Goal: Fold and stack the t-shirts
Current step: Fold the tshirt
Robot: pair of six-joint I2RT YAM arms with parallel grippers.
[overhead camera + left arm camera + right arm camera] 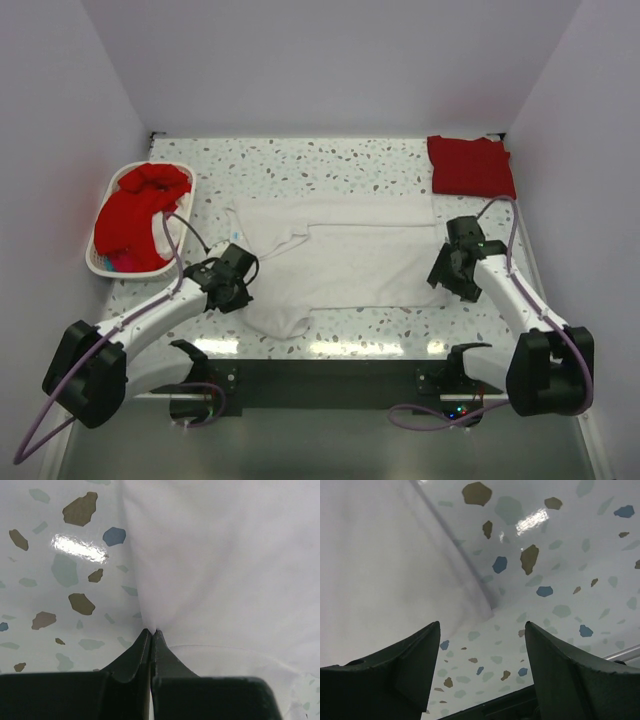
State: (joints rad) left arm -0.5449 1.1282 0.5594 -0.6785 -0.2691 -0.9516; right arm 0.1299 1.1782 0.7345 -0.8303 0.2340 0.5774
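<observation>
A white t-shirt [350, 255] lies spread across the middle of the speckled table, sleeves to the left. My left gripper [243, 283] is shut on the white t-shirt's left edge, and the wrist view shows the cloth [220, 570] pinched between the closed tips. My right gripper [447, 272] hovers open at the shirt's right hem, whose corner [395, 565] lies just ahead of the spread fingers with nothing between them. A folded red t-shirt [470, 165] rests at the back right. More red t-shirts [135, 210] are heaped in the basket.
A white oval basket [100, 262] stands at the left edge of the table. White walls close in the table on three sides. A dark strip runs along the near edge between the arm bases.
</observation>
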